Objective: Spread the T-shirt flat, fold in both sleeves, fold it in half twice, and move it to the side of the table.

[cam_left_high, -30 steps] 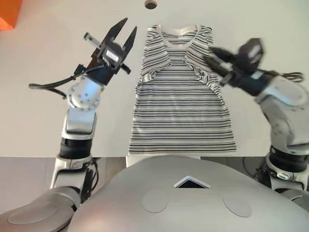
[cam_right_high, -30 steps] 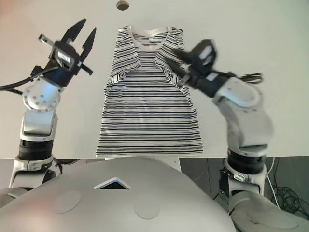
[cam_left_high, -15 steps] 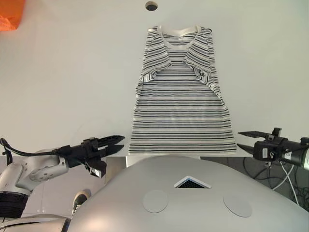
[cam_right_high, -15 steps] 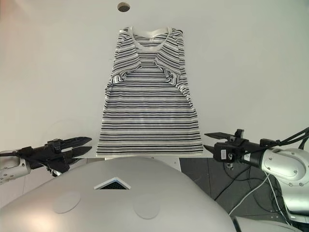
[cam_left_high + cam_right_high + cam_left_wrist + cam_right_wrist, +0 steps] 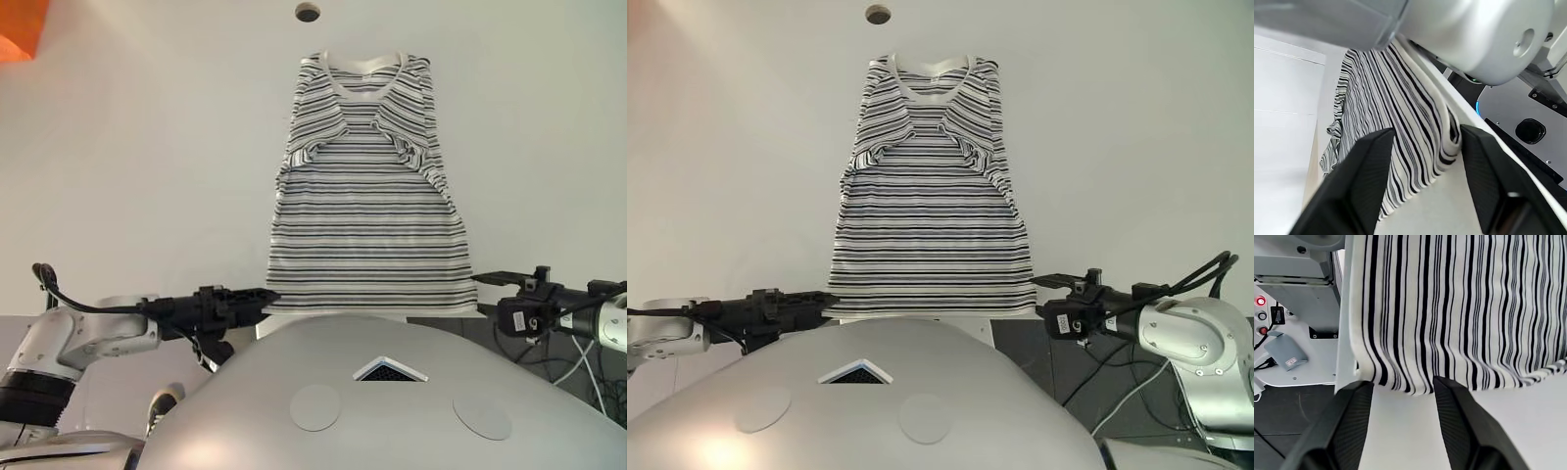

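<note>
I see the striped T-shirt (image 5: 367, 186) lying flat on the white worktop (image 5: 147, 147). Its collar is at the far end, both sleeves are folded in over the chest, and the hem lies just short of the near edge. My left fingers (image 5: 1369, 171) are spread open close to the hem's left corner, and my right fingers (image 5: 1352, 421) are spread open close to its right corner, gripping nothing.

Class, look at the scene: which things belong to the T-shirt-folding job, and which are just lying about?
Job: striped T-shirt, sleeves folded in; white table; left gripper and right gripper, both open at its hem.

Lying about: orange object at far left; dark round spot beyond the T-shirt; loose cables at the right.
</note>
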